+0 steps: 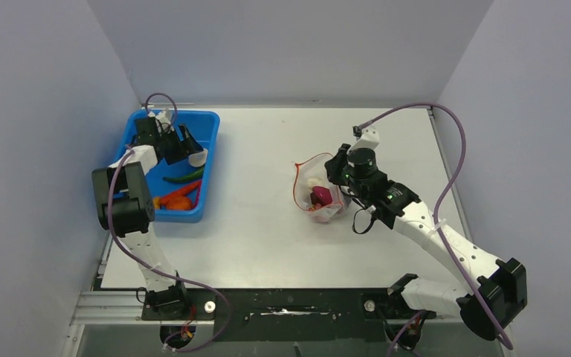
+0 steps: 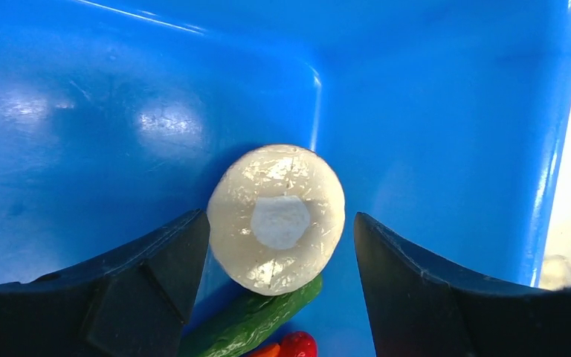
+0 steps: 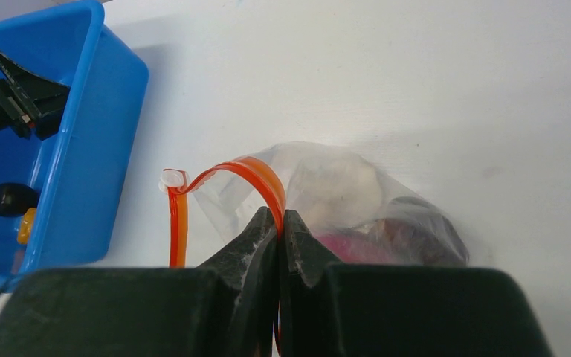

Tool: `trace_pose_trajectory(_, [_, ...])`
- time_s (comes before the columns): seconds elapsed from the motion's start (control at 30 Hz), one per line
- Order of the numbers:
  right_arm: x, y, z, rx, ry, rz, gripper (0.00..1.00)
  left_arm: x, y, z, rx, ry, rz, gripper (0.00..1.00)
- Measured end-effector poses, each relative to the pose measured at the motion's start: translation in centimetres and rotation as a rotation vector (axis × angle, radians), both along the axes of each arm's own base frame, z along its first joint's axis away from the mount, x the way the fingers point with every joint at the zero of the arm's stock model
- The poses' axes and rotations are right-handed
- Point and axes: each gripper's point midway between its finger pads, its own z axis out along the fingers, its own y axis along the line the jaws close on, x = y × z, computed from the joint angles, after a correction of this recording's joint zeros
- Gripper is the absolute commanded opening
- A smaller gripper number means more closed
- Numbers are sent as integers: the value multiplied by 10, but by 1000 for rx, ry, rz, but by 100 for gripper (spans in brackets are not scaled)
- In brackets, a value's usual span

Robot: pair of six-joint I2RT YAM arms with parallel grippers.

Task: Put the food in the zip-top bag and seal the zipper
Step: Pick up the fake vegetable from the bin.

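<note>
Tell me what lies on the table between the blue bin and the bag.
Nothing: the table is bare between the bin and the bag. The top view shows this, and the right wrist view agrees.

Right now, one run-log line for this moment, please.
left gripper: open, straddling white food piece in blue bin | right gripper: shut on zipper | zip-top bag: mouth open, pink food piece inside

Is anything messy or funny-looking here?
Nothing really. Food sits only in the blue bin and the zip-top bag, none spilled on the table. The red zipper looks bent just because the right gripper pinches it.
</note>
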Motion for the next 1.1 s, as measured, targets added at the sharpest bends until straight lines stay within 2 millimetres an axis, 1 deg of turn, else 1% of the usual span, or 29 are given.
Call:
trace_pose_trajectory(0.07, [1, 1, -1, -2, 3, 0, 0, -1, -2, -3, -9, 6, -8, 71])
trace_pose_trajectory(0.23, [2, 1, -2, -4, 6, 1, 0, -1, -4, -19, -26, 43, -16, 71])
trace_pose_trajectory(0.33, [1, 1, -2, -5, 6, 1, 0, 3, -4, -19, -31, 37, -21, 71])
trace_pose_trajectory(0.5, [0, 3, -2, -5, 6, 7, 0, 5, -4, -22, -38, 42, -26, 70])
trace_pose_trajectory(0.57, [0, 3, -2, -5, 6, 7, 0, 3, -5, -29, -44, 58, -27, 70])
trace_pose_trajectory(0.77, [0, 3, -2, -7, 5, 9, 0, 0, -8, -27, -45, 83, -59, 71])
trace_pose_trajectory(0.83, [0, 3, -2, -8, 5, 9, 0, -1, -8, -28, -41, 88, -66, 67])
trace_pose_trajectory(1.0, [-1, 5, -2, -8, 5, 15, 0, -4, -8, -30, -40, 94, -69, 53])
trace_pose_trajectory(1.03, [-1, 5, -2, -8, 4, 15, 0, -4, -8, -30, -41, 96, -68, 50])
trace_pose_trajectory(1.1, [-1, 6, -2, -8, 4, 17, 0, -6, -8, -32, -41, 103, -68, 38])
